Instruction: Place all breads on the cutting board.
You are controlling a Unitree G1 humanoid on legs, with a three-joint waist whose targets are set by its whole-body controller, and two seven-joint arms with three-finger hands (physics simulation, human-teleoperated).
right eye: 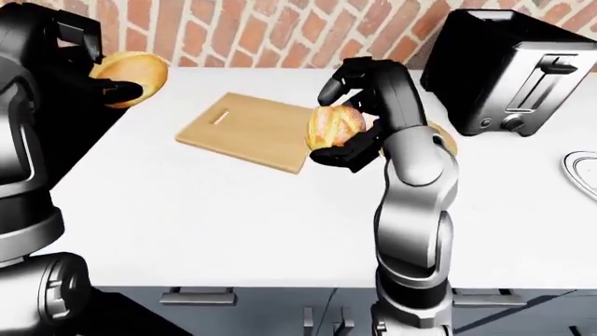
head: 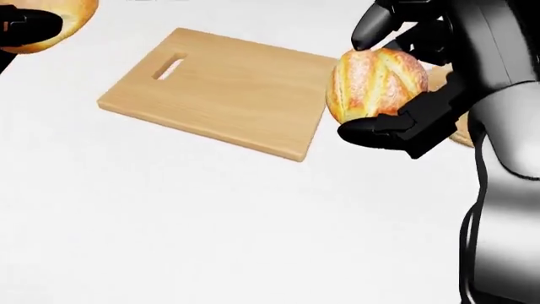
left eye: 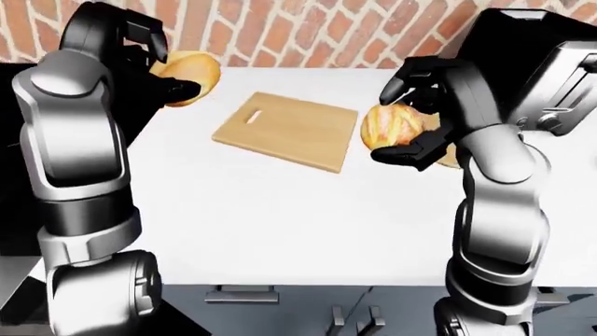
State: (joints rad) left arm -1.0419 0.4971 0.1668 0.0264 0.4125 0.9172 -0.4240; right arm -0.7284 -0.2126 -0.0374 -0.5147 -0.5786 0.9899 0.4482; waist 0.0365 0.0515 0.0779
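A square wooden cutting board (head: 219, 92) with a handle slot lies bare on the white counter (head: 211, 221). My right hand (head: 397, 82) is shut on a crusty round bread loaf (head: 375, 82) and holds it in the air just past the board's right edge. My left hand (left eye: 168, 77) is shut on a smooth round bun (left eye: 191, 70) and holds it up to the left of the board, above the counter's left end.
A round wooden plate (right eye: 440, 140) lies on the counter behind my right hand. A black toaster (right eye: 513, 70) stands at the right against the brick wall (right eye: 261, 31). A white plate's rim (right eye: 580, 171) shows at the far right. Grey drawers (left eye: 280, 308) run below the counter.
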